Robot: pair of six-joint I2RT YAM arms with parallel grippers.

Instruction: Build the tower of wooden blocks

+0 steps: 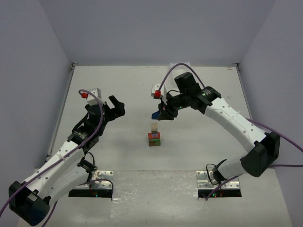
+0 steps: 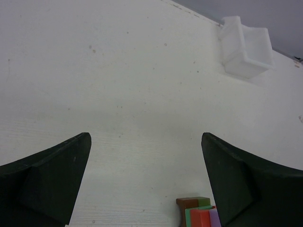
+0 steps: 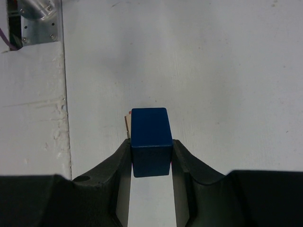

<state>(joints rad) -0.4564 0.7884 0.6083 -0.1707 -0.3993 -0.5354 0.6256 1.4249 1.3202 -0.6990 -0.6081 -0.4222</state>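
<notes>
Right tool (image 3: 151,152) is clamped on a blue block (image 3: 150,141), one finger pressed to each side. Its lower end is sunk between the fingers, so its full shape cannot be made out. The block's long axis runs along the fingers and points out past their tips. In the top view it hangs tilted over the tower (image 1: 154,135), apart from the beige block (image 1: 154,126) on top.

From the right wrist that blue block covers nearly all of the tower. Only a sliver of beige with a touch of red shows at the block's left edge.

Left tool (image 2: 146,137) stands wide apart with nothing between its fingers, off to the left of the tower. Its camera cuts the tower off at the bottom edge, showing only brown, green, red-orange and purple corners. In the top view the lower tower blocks are too small to tell apart beyond red-orange over green and brown.

A white tray (image 2: 246,47) sits far back on the surface (image 1: 118,151), which is matt white and faintly speckled. A paler strip along its near edge carries a metal base plate (image 3: 35,14). Plain pale grey-lilac walls (image 1: 151,28) close in three sides.
</notes>
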